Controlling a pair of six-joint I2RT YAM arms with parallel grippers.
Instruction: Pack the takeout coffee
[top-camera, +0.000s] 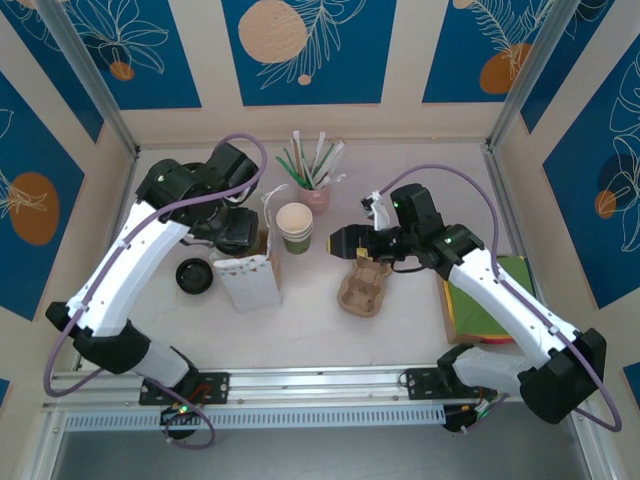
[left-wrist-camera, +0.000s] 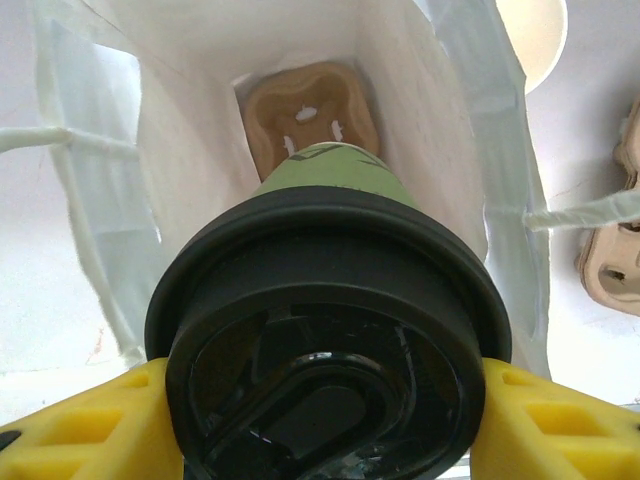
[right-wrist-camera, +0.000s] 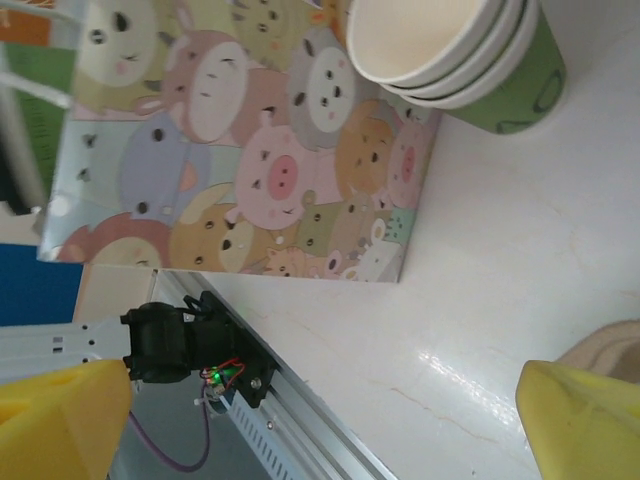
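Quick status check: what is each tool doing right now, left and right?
Left tool: closed on the lidded coffee cup.
Right tool: open, holding nothing.

Three cameras on one packing table
Overhead view looks down from behind the arm bases, taking in the whole table; left wrist camera peers at close range past the takeout coffee into the open paper bag; right wrist camera skims low over the tabletop, sharing the stack of cups with the overhead view.
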